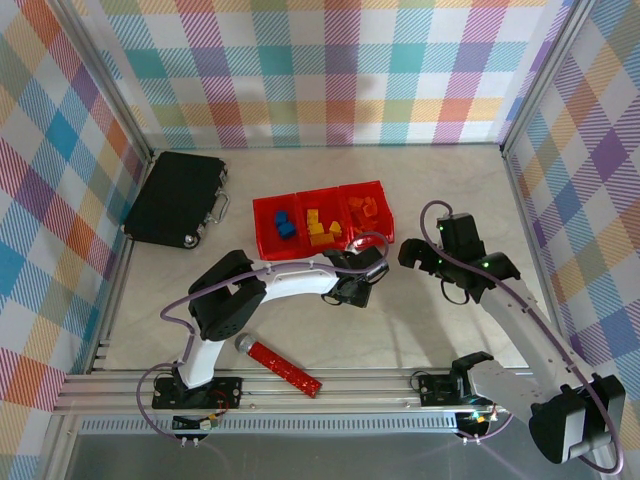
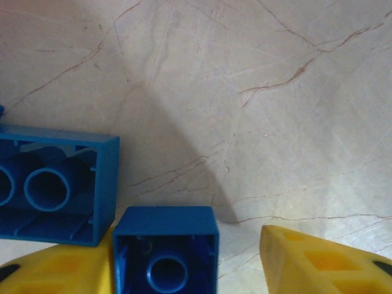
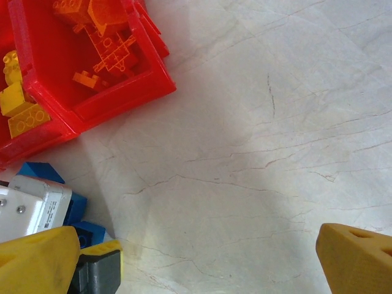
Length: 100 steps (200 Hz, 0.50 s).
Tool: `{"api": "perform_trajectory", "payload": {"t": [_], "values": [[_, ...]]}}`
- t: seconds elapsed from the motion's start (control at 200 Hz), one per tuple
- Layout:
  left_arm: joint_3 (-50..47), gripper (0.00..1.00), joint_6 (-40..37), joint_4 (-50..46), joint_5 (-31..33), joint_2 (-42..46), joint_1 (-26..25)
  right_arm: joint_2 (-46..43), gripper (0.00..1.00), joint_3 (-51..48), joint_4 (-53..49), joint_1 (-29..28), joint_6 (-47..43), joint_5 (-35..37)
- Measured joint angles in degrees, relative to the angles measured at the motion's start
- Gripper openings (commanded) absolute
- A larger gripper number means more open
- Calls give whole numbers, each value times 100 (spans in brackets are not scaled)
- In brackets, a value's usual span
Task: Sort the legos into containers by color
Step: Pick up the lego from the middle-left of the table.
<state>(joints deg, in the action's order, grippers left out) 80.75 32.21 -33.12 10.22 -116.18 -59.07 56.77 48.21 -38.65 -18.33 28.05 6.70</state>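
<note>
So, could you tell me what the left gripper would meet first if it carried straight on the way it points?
Most likely the small blue brick, hollow side up, sitting between the jaws of the left gripper; under it lies the table.

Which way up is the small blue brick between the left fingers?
Upside down: the small blue brick shows its hollow underside and round tube to the camera.

My left arm (image 1: 285, 282): elbow bent near base, forearm low, reaching right. My left gripper (image 1: 360, 278): pointed down at the table, yellow fingers (image 2: 318, 263) partly apart, not clamped. My right arm (image 1: 525, 325): stretched far and leftward from its base. My right gripper (image 3: 196, 263): jaws spread wide, tips well apart.
</note>
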Motion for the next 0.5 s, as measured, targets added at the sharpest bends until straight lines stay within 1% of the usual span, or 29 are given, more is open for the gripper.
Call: {"api": "perform_trajectory", "payload": {"t": [0.255,0.365,0.5], "values": [[-2,35,7,15,20,0,11,-101,99,-2,-15,0,2,39],[-127,33,-35,70,24,149,11,-101,99,-2,-17,0,4,37],[-337,33,-164,79,151,717,11,-101,99,-2,-17,0,4,39]]}}
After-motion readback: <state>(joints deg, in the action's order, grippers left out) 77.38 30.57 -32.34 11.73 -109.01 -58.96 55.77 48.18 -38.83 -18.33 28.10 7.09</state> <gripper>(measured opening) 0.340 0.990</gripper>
